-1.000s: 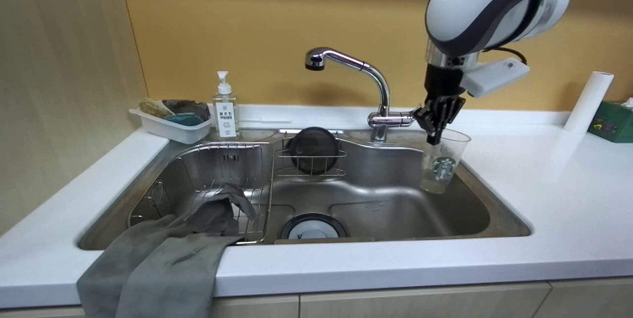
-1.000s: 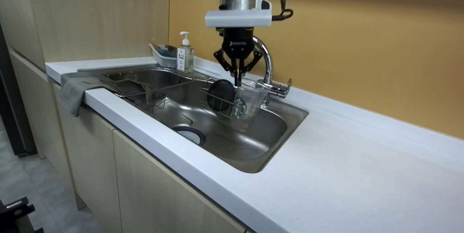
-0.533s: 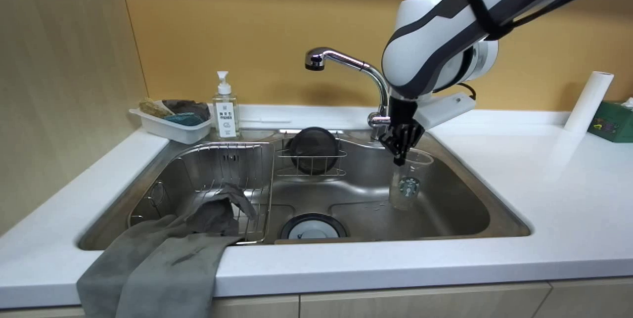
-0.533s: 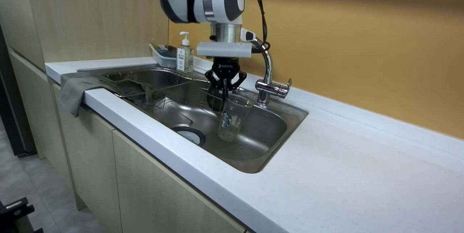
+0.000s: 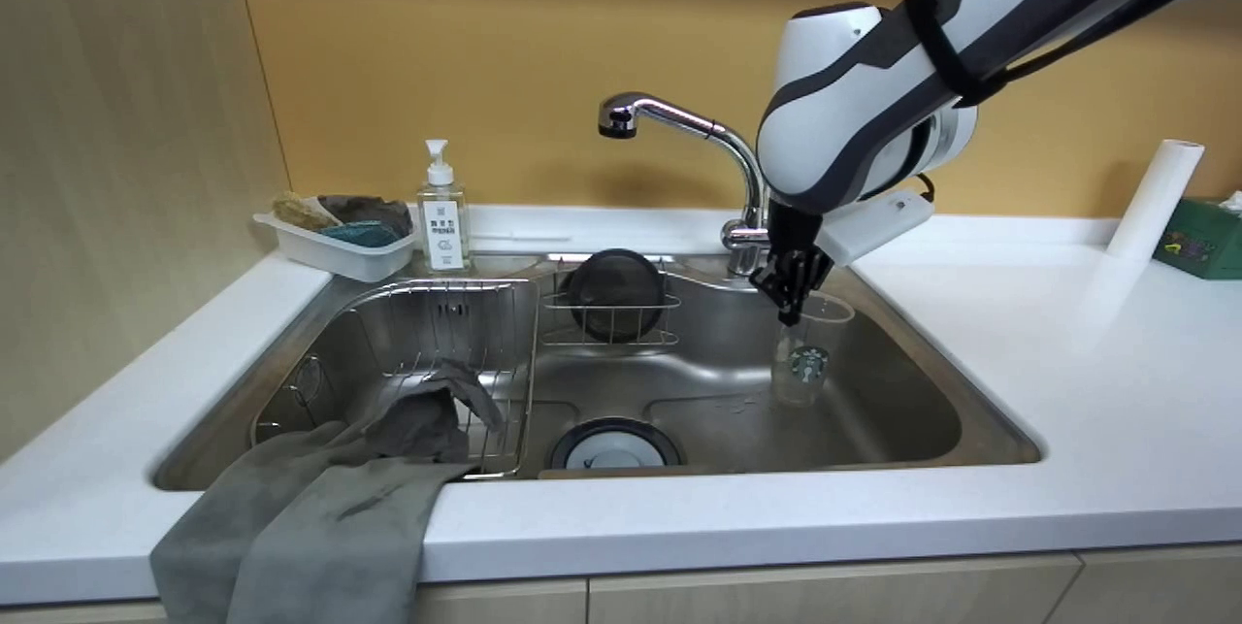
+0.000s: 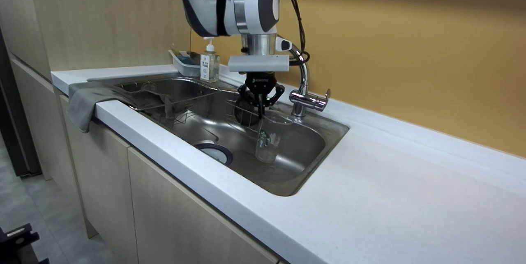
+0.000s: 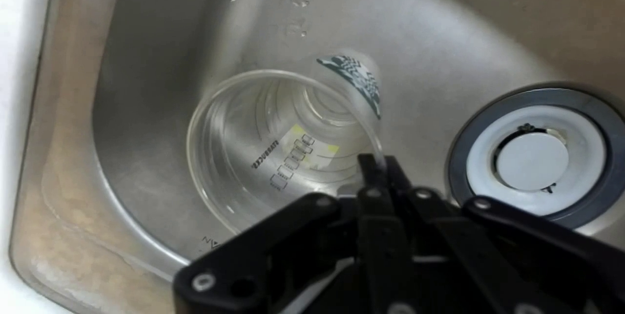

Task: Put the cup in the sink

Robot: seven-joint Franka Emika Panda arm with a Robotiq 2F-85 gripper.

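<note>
The clear tapered cup [image 5: 803, 372] with a round green logo is inside the right part of the steel sink [image 5: 718, 435]. In an exterior view the cup [image 6: 268, 147] is nearly upright, low over the sink floor. I cannot tell if its base touches the floor. My gripper [image 5: 791, 317] is shut on the cup's rim, and in an exterior view the gripper [image 6: 261, 114] points down at the rim's side. In the wrist view the rim of the cup [image 7: 293, 157] runs between the fingertips of the gripper [image 7: 378, 162], and the sink [image 7: 429, 45] lies below.
A chrome faucet [image 5: 745, 187] stands close behind the arm. The round drain [image 5: 613, 449] lies left of the cup. A black round item [image 5: 616, 294] sits in a wire rack at the back wall. A grey cloth [image 5: 340, 508] hangs over the front left edge.
Over the last second my gripper and the cup moved left and down into the sink in both exterior views. In the last half second they shifted slightly right, and the cup's tilt stayed about the same.
</note>
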